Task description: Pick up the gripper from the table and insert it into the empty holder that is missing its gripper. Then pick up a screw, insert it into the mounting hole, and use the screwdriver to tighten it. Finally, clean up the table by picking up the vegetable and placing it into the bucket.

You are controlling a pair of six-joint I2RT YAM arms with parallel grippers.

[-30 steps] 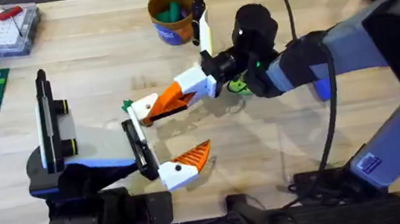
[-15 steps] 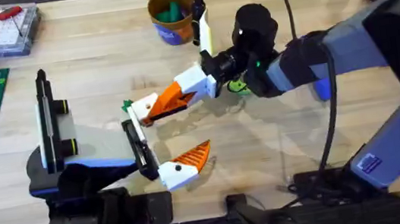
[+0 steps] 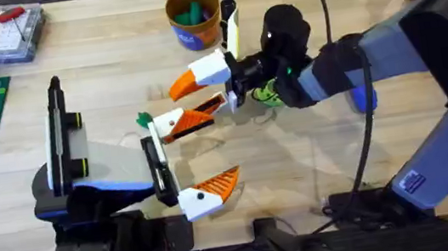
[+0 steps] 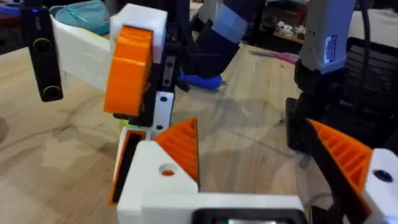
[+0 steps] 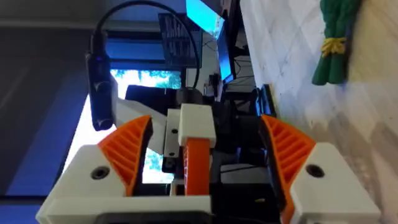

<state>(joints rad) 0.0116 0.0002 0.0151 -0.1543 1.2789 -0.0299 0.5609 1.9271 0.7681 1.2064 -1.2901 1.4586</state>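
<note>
The right end effector [image 3: 207, 89], white fingers with orange ribbed pads, sits just above the centre of the overhead frame with its fingers spread apart: one finger points toward the upper left, the other lies lower. The loose gripper [image 3: 182, 122], a white plastic block with an orange ribbed wedge, lies against the top end of the narrow black upright holder [image 3: 157, 164], just left of centre, touching or nearly touching the lower finger; whether it is seated cannot be told. In the right wrist view the white block and orange wedge [image 5: 198, 146] stand between the spread orange pads [image 5: 287, 146], apart from both. The left end effector [image 4: 249, 180] shows in its wrist view with its two fingers well apart, closed on nothing. The matching white-and-orange finger with a black dot [image 3: 206, 192] sits at the holder's lower end. The lime-green object [image 3: 267, 96] lies on the wooden bench [image 3: 113, 62], partly hidden under the right arm. The tan-orange bucket with a blue band [image 3: 193, 16] stands near the bench's upper edge at top centre. Bare wood lies open between bucket and holder, and in the lower middle of the frame.
</note>
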